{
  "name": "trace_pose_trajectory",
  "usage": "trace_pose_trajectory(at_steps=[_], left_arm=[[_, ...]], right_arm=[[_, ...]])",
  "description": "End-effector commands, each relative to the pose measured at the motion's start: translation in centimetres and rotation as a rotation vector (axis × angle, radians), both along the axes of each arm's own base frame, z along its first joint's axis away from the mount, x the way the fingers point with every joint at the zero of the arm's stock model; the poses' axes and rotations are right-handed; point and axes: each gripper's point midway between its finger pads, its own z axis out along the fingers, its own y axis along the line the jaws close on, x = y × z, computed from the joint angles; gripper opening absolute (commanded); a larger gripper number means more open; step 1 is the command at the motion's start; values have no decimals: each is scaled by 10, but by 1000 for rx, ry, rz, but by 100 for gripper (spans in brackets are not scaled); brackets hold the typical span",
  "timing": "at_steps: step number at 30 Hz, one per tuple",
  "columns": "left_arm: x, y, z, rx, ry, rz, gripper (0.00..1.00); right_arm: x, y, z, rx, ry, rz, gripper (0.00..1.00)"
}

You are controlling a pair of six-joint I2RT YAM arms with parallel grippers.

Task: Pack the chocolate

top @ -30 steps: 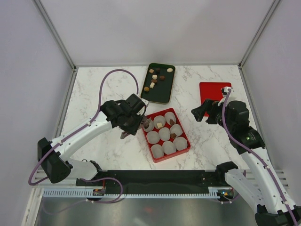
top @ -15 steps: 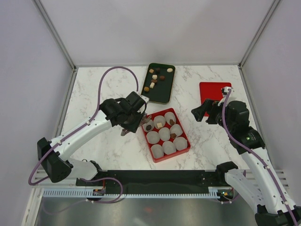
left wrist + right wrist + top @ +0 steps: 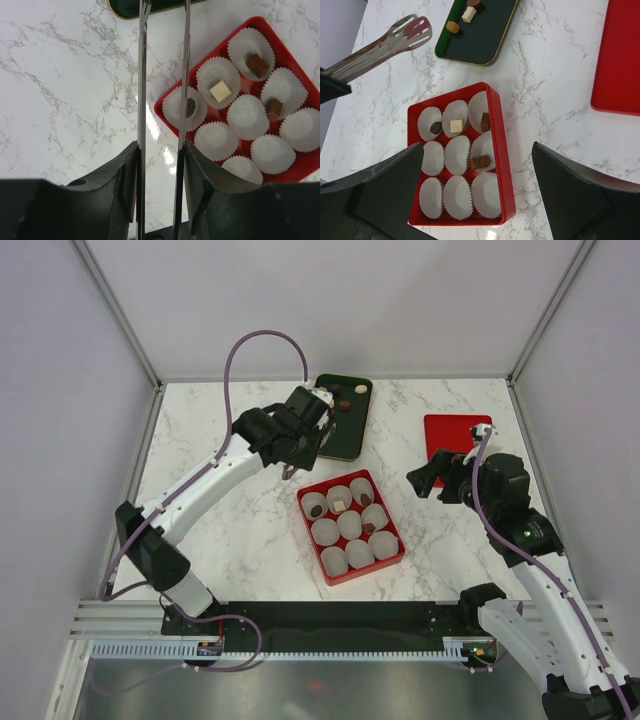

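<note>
My left gripper (image 3: 298, 437) (image 3: 160, 167) is shut on metal tongs (image 3: 142, 75), whose open, empty tips (image 3: 412, 27) hang over the marble beside the near-left corner of the dark tray (image 3: 345, 435). The tray holds loose chocolates (image 3: 344, 405) (image 3: 468, 13); my arm hides some. The red box (image 3: 392, 558) (image 3: 498, 150) holds several white paper cups. One has a dark round chocolate (image 3: 436, 127) (image 3: 191, 107), one a white cube (image 3: 455, 125) (image 3: 220, 92), two have brown pieces (image 3: 479, 162). My right gripper (image 3: 437, 480) is open and empty, high to the right of the box.
A red lid (image 3: 455, 436) (image 3: 620, 55) lies flat at the right back of the marble table. White walls and metal frame posts surround the table. The left arm's purple cable loops above the tray.
My left gripper left the box's far-left cup and swung back and right toward the dark tray. A dark chocolate now sits in that cup. The right arm has not moved.
</note>
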Motion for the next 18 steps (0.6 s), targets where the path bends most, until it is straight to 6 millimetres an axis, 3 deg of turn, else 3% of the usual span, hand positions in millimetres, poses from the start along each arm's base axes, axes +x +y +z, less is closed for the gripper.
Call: trace_pose_trajectory(at_steps=[1, 3, 7, 18], left_arm=[[46, 1, -3, 51, -59, 52, 46], [60, 1, -6, 53, -63, 73, 46], [84, 4, -34, 89, -32, 116, 46], [113, 1, -84, 95, 33, 124, 47]], right_arm=[[5, 1, 25, 21, -62, -2, 98], [6, 1, 24, 17, -58, -6, 98], [9, 1, 24, 10, -56, -5, 98], [15, -2, 20, -11, -51, -19, 98]])
